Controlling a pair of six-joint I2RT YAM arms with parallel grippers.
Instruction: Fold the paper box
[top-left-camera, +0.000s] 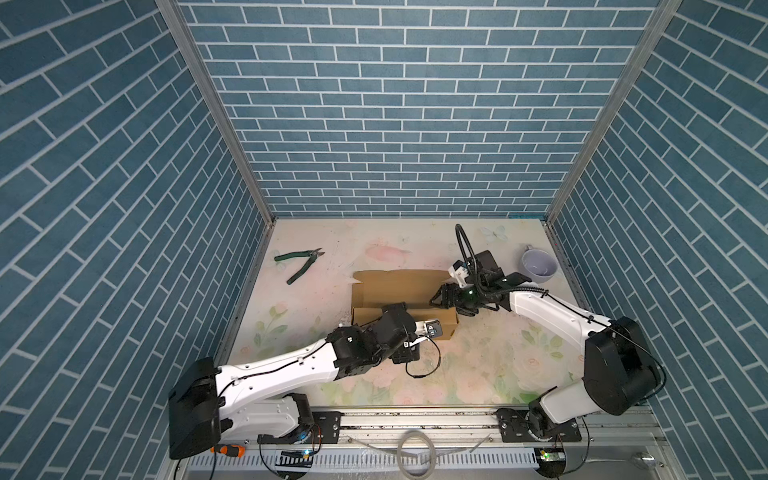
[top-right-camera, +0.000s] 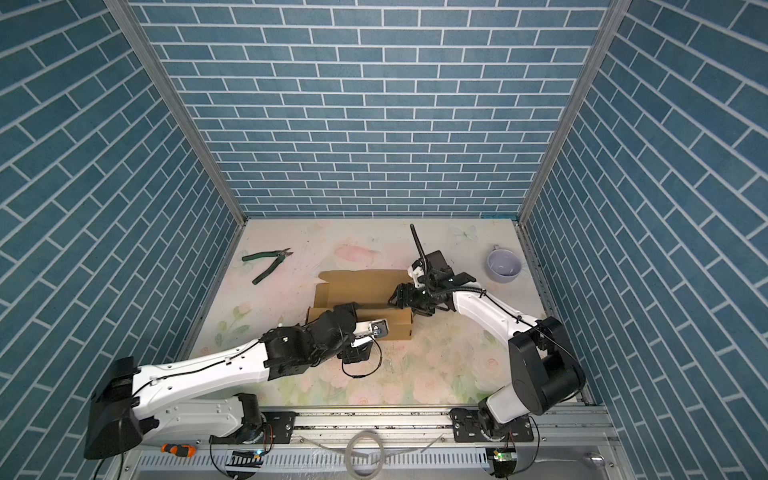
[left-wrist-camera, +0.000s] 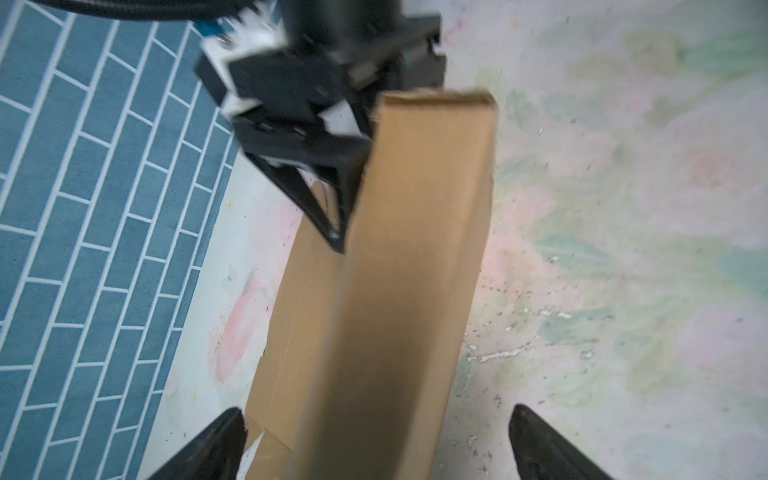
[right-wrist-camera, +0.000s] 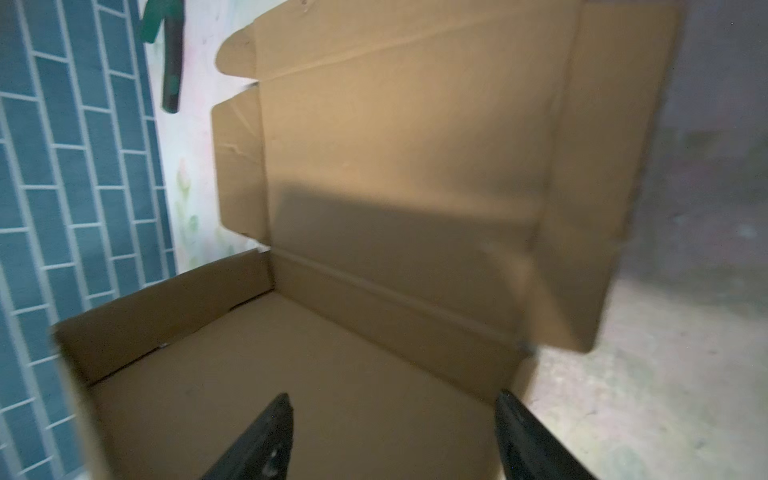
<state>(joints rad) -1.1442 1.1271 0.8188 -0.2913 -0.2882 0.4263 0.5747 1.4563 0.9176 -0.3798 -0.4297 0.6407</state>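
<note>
- Paper box (top-right-camera: 365, 286) open at mid-tabletop (top-right-camera: 436, 374), lid back toward the far wall.
- Left gripper (top-right-camera: 353, 318) at its near wall; right gripper (top-right-camera: 395, 297) at its right end.
- Green pliers (top-right-camera: 268, 264) far left, lavender cup (top-right-camera: 503, 266) far right, both well apart from the box.

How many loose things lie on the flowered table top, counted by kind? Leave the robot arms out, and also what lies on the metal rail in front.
paper box: 1
green-handled pliers: 1
lavender cup: 1
Total: 3
</note>
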